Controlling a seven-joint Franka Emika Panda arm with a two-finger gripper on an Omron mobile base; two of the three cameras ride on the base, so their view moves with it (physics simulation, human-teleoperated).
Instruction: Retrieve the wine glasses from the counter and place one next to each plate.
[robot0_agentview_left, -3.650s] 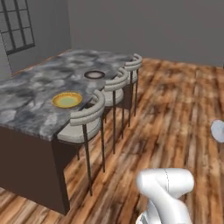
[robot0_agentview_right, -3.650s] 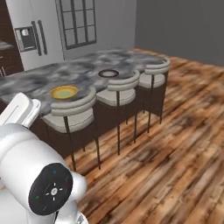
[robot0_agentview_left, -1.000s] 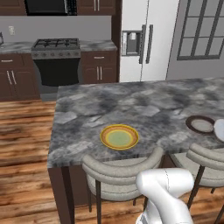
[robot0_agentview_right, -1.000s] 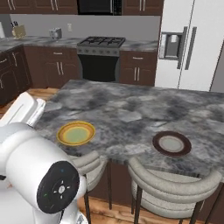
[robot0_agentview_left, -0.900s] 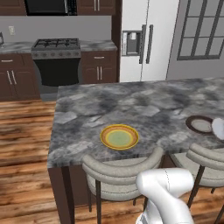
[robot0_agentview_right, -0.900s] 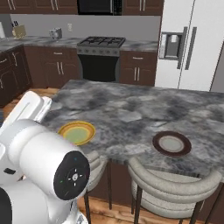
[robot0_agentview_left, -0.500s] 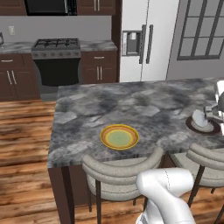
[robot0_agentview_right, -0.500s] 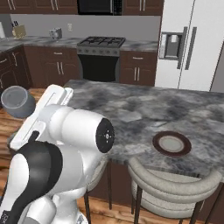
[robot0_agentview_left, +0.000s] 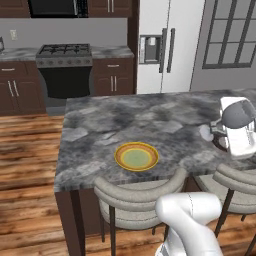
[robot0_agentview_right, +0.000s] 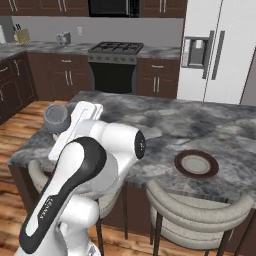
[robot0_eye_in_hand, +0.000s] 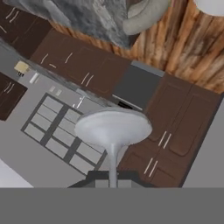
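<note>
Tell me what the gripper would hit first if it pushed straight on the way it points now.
The clear stemmed wine glass it grips by the stem comes first. Beyond it, the gripper faces dark brown cabinet doors across open room; how far is unclear.

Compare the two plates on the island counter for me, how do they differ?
The yellow-orange plate has a bright rim and a greenish centre; the brown plate has a dark rim and a pale grey centre. The yellow-orange plate lies near the island's left end, before the left stool; the brown plate lies further right, before the next stool. Both are round, flat on the grey marbled counter, and hold nothing.
</note>
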